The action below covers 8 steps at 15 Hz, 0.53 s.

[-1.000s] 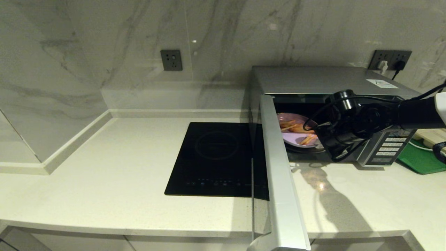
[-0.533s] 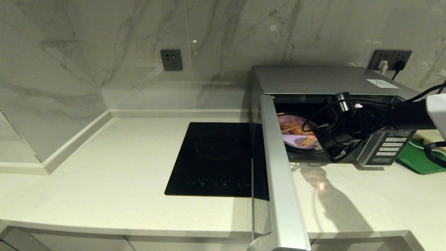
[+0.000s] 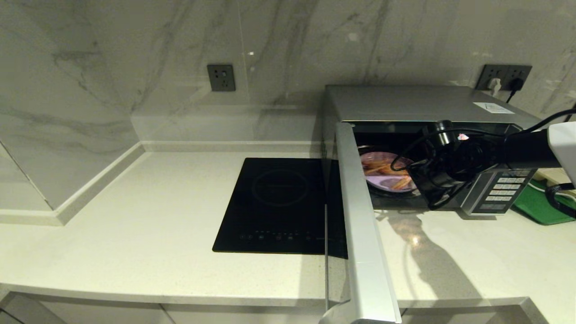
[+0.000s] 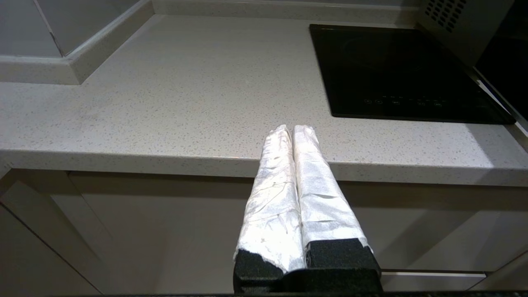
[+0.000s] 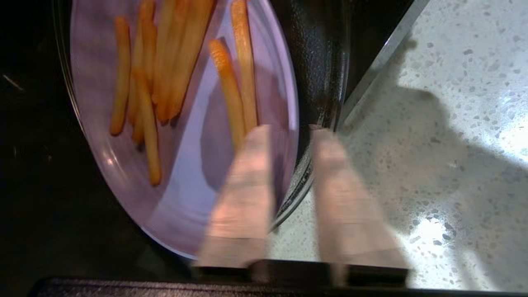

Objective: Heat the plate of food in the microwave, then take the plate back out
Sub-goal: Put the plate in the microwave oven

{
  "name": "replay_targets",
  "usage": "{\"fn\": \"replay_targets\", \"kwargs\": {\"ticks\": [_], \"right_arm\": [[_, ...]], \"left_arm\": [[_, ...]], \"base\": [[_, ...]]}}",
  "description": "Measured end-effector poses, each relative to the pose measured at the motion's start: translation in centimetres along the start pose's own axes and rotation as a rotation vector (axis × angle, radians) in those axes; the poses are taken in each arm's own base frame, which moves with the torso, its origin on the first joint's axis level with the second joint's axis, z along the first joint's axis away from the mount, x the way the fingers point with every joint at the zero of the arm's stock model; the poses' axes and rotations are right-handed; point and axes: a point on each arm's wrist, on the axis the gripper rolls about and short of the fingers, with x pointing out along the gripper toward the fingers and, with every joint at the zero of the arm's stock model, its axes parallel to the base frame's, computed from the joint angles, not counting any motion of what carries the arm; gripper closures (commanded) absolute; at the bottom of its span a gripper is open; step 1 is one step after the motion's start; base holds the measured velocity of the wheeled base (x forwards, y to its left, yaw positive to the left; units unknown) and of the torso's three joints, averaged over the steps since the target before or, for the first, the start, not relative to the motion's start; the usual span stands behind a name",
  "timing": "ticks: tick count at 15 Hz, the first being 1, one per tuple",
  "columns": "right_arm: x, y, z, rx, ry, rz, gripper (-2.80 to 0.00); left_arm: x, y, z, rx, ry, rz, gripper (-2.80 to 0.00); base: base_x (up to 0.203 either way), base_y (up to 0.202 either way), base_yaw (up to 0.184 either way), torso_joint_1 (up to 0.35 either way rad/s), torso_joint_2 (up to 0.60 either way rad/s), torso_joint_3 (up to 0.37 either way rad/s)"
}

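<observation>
At the far left the left gripper (image 4: pixel 293 134) is parked in front of the counter (image 3: pixel 157 216) edge, above its level, with its two wrapped fingers pressed together and holding nothing; it takes no part in the work. Further right, the flat black induction hob (image 3: pixel 279 204) lies in the counter, just beside the microwave (image 3: pixel 418 108); the microwave door (image 3: pixel 360 225) stands wide open, swung out toward the robot.

Inside the cavity sits the plate of food (image 3: pixel 388 173), a lilac plate with some orange fries, resting on the glass turntable (image 5: pixel 326 103). The right gripper (image 5: pixel 288 165) is at the mouth of the oven, at the near rim of the plate; its fingers are spread apart, one over the plate's rim and one outside it, so the rim lies between them, but they do not clench it as far as the blurred wrist view lets me judge. At the far right the keypad (image 3: pixel 506 186) and a green tray (image 3: pixel 544 204) are seen.

As for progress, the plate is in the oven and the door is open; whether heating is already done I cannot tell. If not, the hand must withdraw, the door be closed and the keypad pressed; in any case the plate must still come out.
</observation>
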Motion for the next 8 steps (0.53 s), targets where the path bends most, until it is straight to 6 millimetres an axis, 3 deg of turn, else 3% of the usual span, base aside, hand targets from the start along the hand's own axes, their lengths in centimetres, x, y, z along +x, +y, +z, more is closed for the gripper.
{"fn": "replay_targets", "kwargs": {"ticks": [5, 8], "right_arm": [[-0.4, 0.1, 0.1, 0.001, -0.001, 0.008, -2.8], [-1.7, 0.1, 0.3, -0.005, 0.004, 0.02, -2.8]], "left_arm": [[0.0, 0.0, 0.0, 0.0, 0.0, 0.0, 0.0], [0.0, 0.0, 0.0, 0.0, -0.001, 0.0, 0.0]], "base": [[0.0, 0.0, 0.0, 0.0, 0.0, 0.0], [0.0, 0.0, 0.0, 0.0, 0.0, 0.0]]}}
